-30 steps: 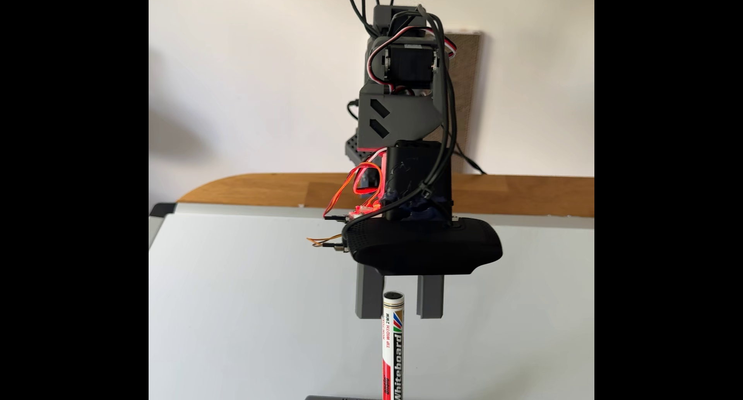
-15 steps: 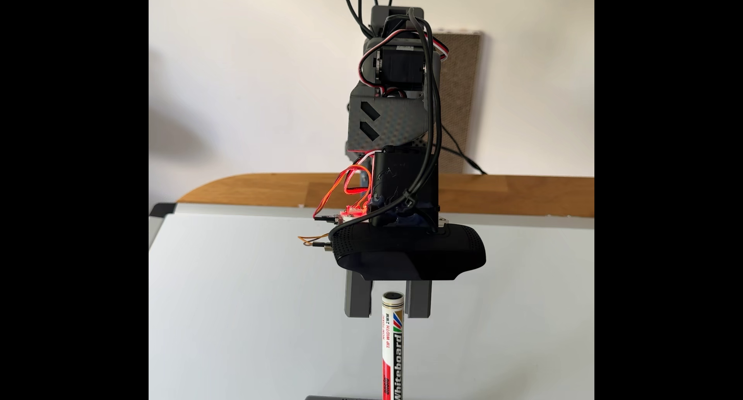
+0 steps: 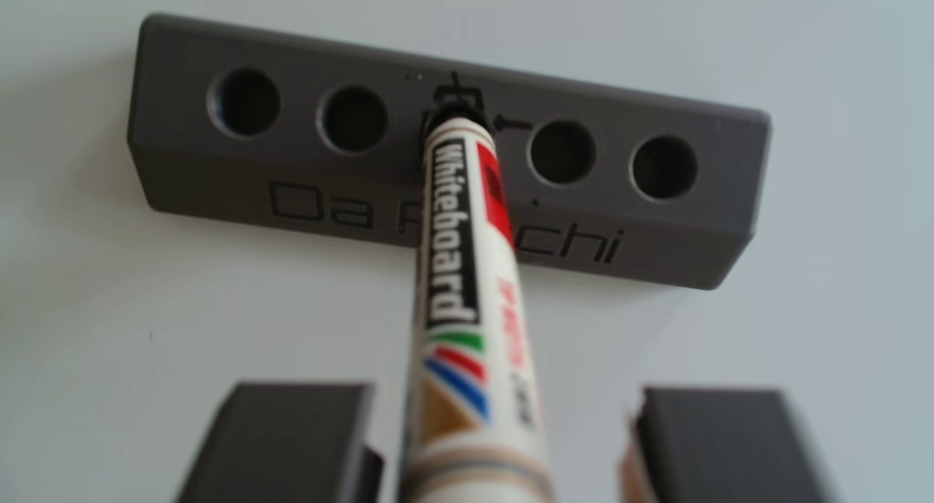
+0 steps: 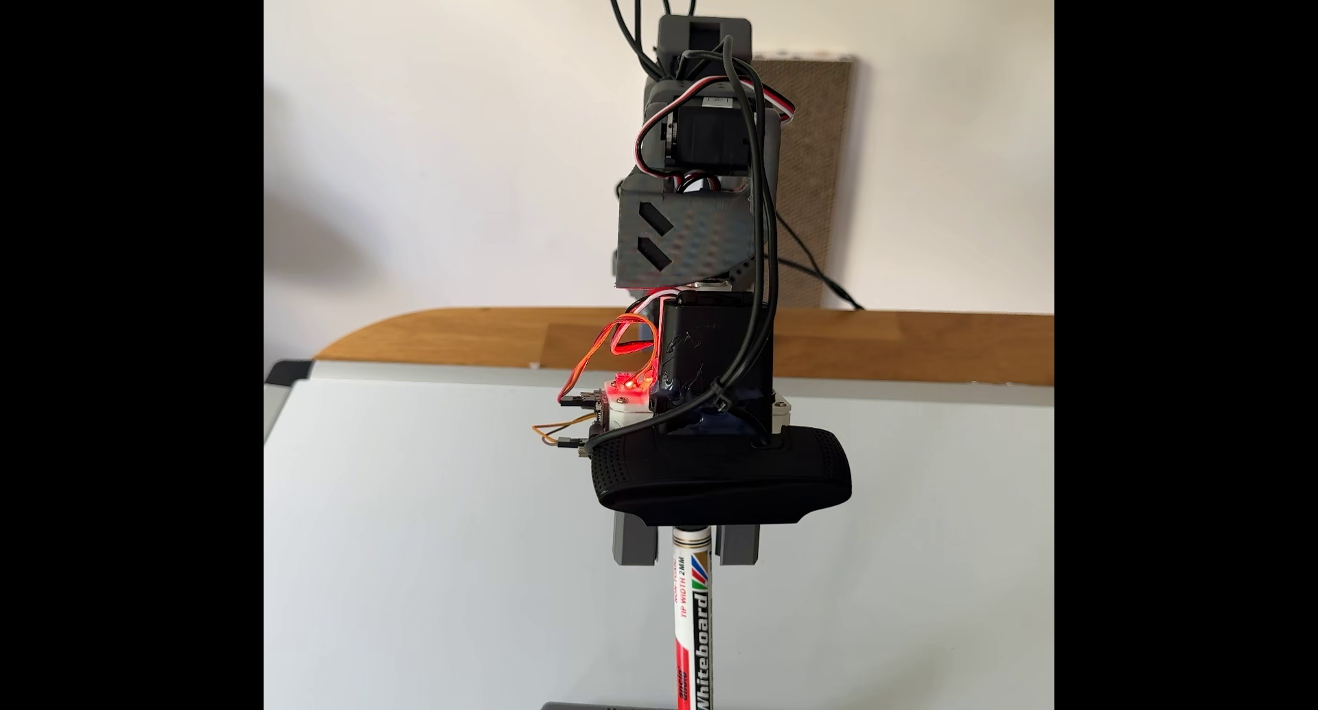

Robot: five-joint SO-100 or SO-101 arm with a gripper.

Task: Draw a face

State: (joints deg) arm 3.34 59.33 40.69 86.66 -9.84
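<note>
A white whiteboard marker (image 3: 455, 260) stands upright in the middle hole of a dark grey block (image 3: 303, 179) with engraved "Da Pinchi" lettering. In the fixed view the marker (image 4: 690, 624) rises from the block (image 4: 592, 706) at the bottom edge. My gripper (image 4: 687, 562) is open, and its two grey fingers (image 4: 635, 546) straddle the marker's top end without touching it. In the other view the gripper (image 3: 505, 389) has the barrel nearer its left finger (image 3: 283, 432). The face's ink strokes are out of view.
The whiteboard (image 4: 428, 539) lies flat on a wooden table (image 4: 463, 339) against a pale wall. Thin black marks ring the block's middle hole, and the block's other holes (image 3: 245, 101) hold nothing. A black camera housing (image 4: 720, 478) sits above the fingers.
The arm shifted left, then came down, so the open fingers now flank the marker's top, which the camera housing covers. The marker has not moved.
</note>
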